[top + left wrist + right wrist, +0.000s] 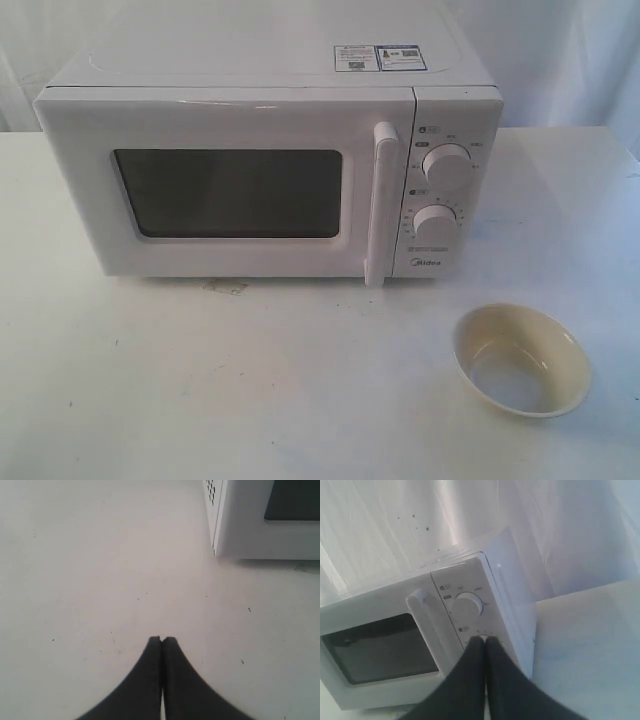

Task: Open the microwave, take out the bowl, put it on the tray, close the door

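Oddly, the bowl [520,360] sits on the bare desk [200,390] in the lower right of the exterior view, empty and upright, well apart from the microwave [455,110], whose door [230,120] is flush shut. No tray shows in any view.

The left fingers [152,655] are pressed together with nothing between them, above bare desk near the microwave's corner. The right fingers [475,655] are likewise closed and empty, pointing towards the control panel beside the handle [384,200].

The risks, as I judge them:
- Closed fingers would bump the handle rather than hook it.
- A pull on it could drag the unbraced microwave forward.
- The bowl looks light and smooth, so a passing arm could knock it away.
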